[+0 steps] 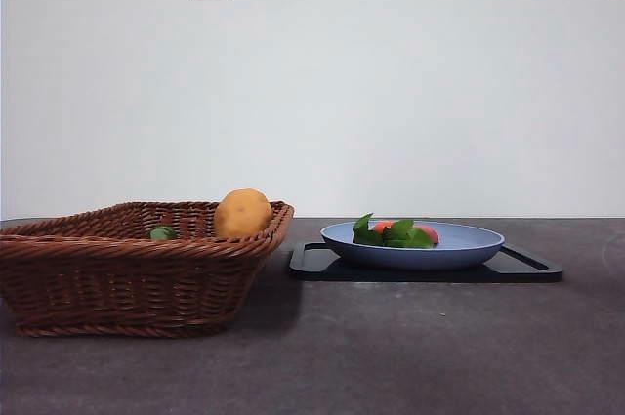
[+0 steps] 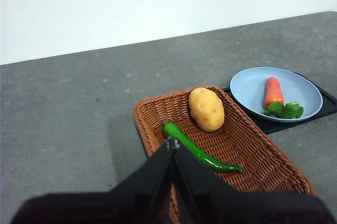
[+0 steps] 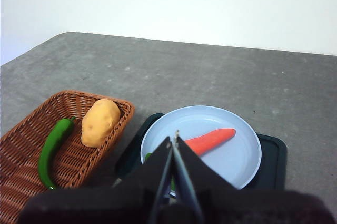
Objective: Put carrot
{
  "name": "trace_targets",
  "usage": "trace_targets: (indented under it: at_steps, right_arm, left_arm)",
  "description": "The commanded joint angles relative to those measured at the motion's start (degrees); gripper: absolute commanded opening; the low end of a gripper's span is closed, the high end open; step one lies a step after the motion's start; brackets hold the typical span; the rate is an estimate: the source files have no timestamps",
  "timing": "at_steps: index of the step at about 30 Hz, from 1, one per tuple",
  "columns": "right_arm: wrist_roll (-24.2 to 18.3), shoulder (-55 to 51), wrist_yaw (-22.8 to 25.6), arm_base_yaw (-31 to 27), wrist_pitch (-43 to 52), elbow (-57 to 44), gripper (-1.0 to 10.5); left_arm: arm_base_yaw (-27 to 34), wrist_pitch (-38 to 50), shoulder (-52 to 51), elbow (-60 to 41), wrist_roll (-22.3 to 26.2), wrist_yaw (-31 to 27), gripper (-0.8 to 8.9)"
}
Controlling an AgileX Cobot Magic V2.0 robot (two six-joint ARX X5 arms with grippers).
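We saw the carrot (image 2: 273,91) lying flat in the blue plate (image 2: 308,109), orange-red and tapered, its bunch of serrated green leaves spread at one end near the plate's rim.

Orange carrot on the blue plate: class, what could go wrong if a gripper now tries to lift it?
The orange toy carrot with green leaves lies flat and low in the shallow blue plate, so a shut right gripper could push it aside. Grabbing only the leaves might let it slip. The plate may slide on its black tray.
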Motion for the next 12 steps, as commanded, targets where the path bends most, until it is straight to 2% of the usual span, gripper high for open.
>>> trace_targets:
  at_steps: [1,9,12]
  right_arm:
    - [0.79,0.24,0.28,0.35,0.68,0.48,0.0]
    - [0.79,0.22,0.26,0.37,0.70,0.48,0.0]
    - [0.79,0.22,0.28,0.35,0.70,0.48,0.0]
  left_arm:
    - [-0.02,0.42,-0.02,0.48,-0.39,-0.11,0.08]
    - [-0.02,-0.11,-0.42,0.46,0.07,-0.11,0.08]
    - [1.86,-1.99,-3.50,0.28,4.94,-3.06,0.08]
